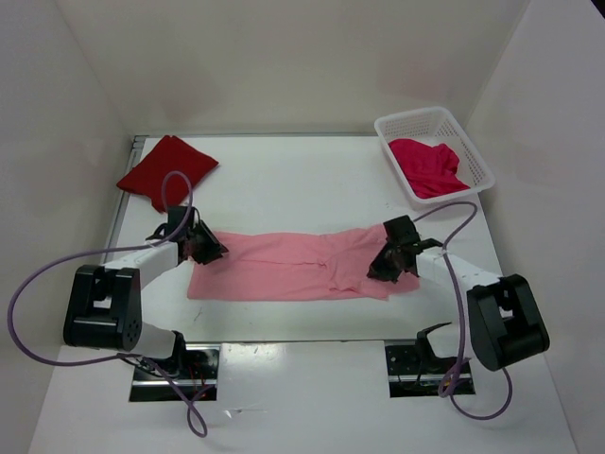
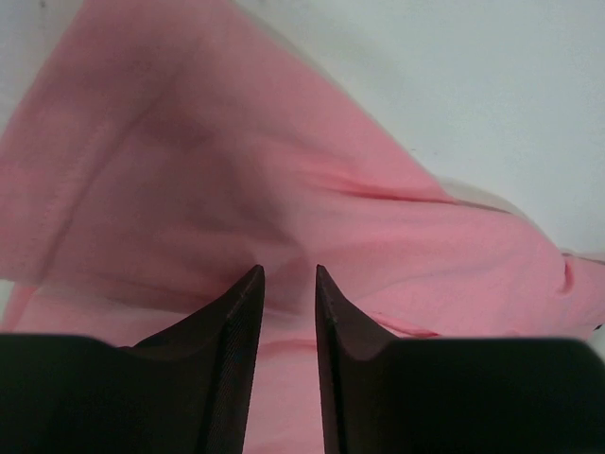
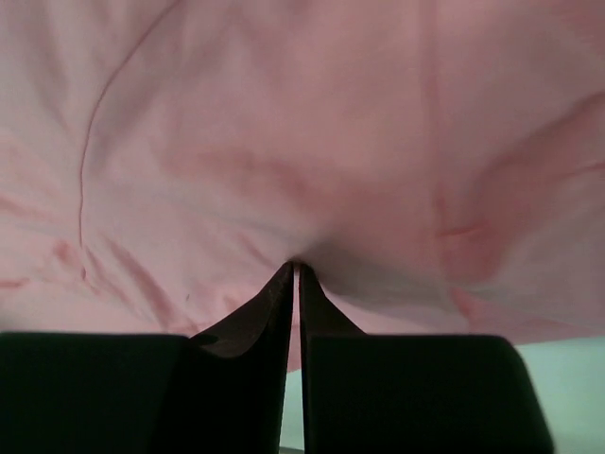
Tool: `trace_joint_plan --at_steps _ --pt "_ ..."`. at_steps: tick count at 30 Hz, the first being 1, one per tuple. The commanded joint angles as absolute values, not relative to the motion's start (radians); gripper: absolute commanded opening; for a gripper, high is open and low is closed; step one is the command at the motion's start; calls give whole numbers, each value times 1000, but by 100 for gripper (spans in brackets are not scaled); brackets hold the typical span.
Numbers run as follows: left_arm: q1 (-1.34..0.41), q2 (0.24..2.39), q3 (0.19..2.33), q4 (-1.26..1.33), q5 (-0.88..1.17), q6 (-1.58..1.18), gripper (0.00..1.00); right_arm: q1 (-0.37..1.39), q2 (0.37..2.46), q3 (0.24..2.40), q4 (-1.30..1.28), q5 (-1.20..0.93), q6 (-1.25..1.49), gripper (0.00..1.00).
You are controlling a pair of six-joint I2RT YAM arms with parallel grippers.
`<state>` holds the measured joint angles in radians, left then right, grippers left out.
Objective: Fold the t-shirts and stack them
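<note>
A light pink t-shirt [image 1: 284, 265] lies as a long band across the middle of the table between both arms. My left gripper [image 1: 206, 248] is at its left end. In the left wrist view the jaws [image 2: 288, 270] stand a little apart over the pink cloth [image 2: 236, 170], which lies flat in the gap. My right gripper [image 1: 386, 263] is at the shirt's right end. Its fingers [image 3: 297, 265] are pressed together, with pink cloth [image 3: 284, 123] puckered at the tips. A dark red t-shirt [image 1: 167, 170] lies folded at the back left. A magenta t-shirt [image 1: 427, 165] lies crumpled in the basket.
A white lattice basket [image 1: 413, 116] stands at the back right corner of the table. White walls close in the table on the left, back and right. Both arm bases sit at the near edge, with purple cables looping beside them.
</note>
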<state>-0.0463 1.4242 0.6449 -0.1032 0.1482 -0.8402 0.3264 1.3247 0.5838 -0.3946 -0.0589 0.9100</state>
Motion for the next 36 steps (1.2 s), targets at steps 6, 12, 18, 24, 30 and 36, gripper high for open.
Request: trace_joint_plan --at_steps 6,12,18,24,30,36 --pt "63 1453 627 -86 155 -818 37 170 1206 603 -399 0 933 13" --pt "118 1347 678 -127 230 -818 39 218 1274 727 -400 0 868 16" --pt "107 1336 781 -166 291 -769 34 241 1503 842 -304 0 857 2" --pt "107 1347 799 -166 302 -733 34 259 1724 948 -267 11 867 1" --pt "107 1338 845 -201 293 -710 34 316 1978 1211 -279 11 847 0" --pt "107 1347 864 -228 317 -710 34 367 2348 1829 -426 21 798 0"
